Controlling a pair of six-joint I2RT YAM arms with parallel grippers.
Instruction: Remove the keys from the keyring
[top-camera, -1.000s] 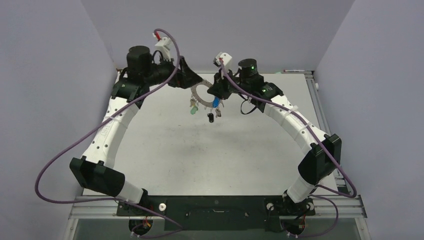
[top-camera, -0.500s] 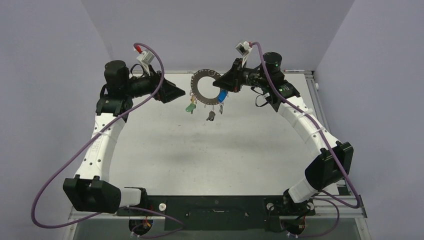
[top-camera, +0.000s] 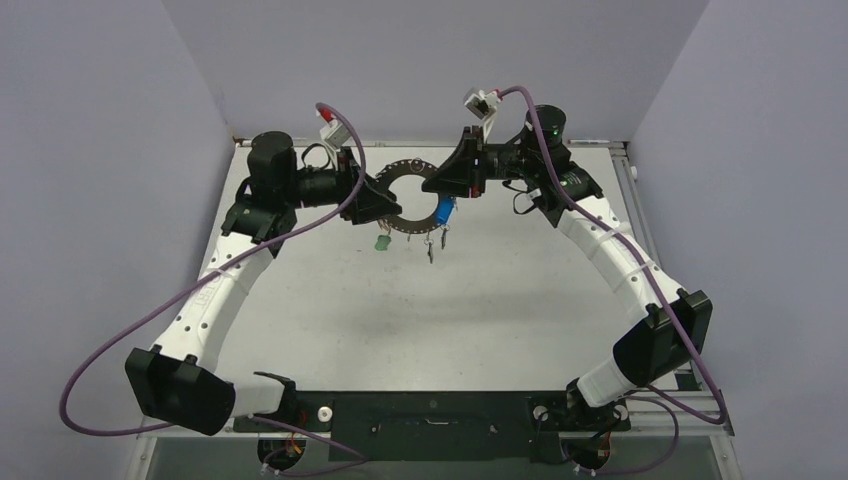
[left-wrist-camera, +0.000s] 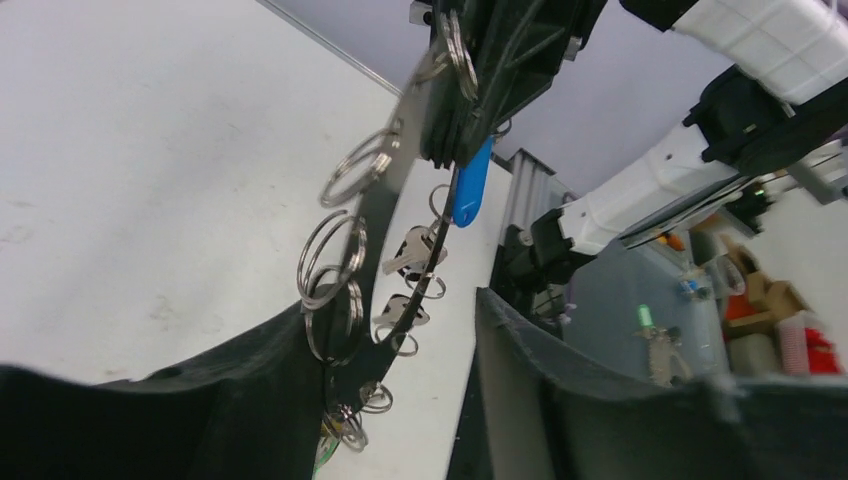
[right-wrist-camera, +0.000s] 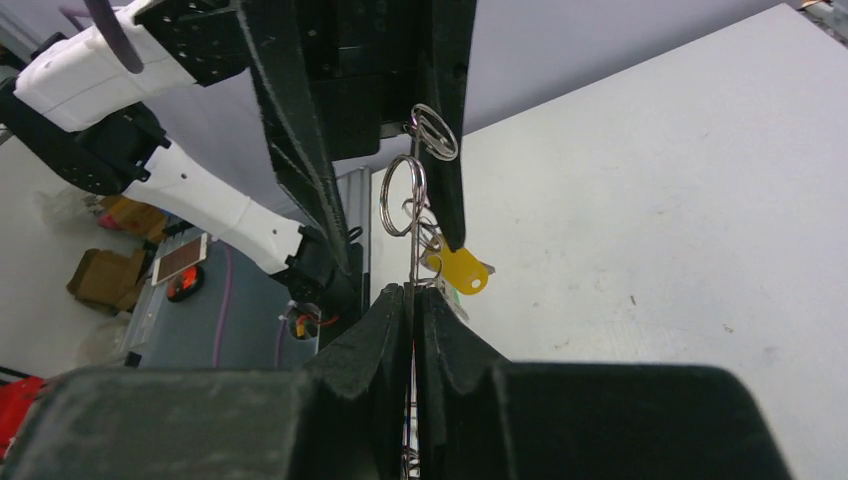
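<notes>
The keyring (top-camera: 409, 222), a flat grey metal ring, hangs in the air over the far middle of the table. My right gripper (top-camera: 440, 183) is shut on its right edge, and the right wrist view shows the pads (right-wrist-camera: 392, 310) pressed on the ring seen edge-on. My left gripper (top-camera: 378, 205) straddles the ring's left edge. Its jaws stand apart in the left wrist view: the keyring (left-wrist-camera: 378, 230) lies against one finger (left-wrist-camera: 250, 380) with a gap to the other. Several keys dangle from small split rings: blue (top-camera: 442, 210), green (top-camera: 382, 242), yellow (right-wrist-camera: 460, 268) and silver ones (left-wrist-camera: 415, 250).
The white table (top-camera: 420, 300) lies well below the hanging ring. Purple-grey walls close in the back and both sides, and an aluminium rail (top-camera: 628, 180) runs along the right edge. Both arms arch in from the near corners.
My left arm swung back in to the ring's left edge and its jaws narrowed around it. The ring, held by the right gripper, rose and the keys swung.
</notes>
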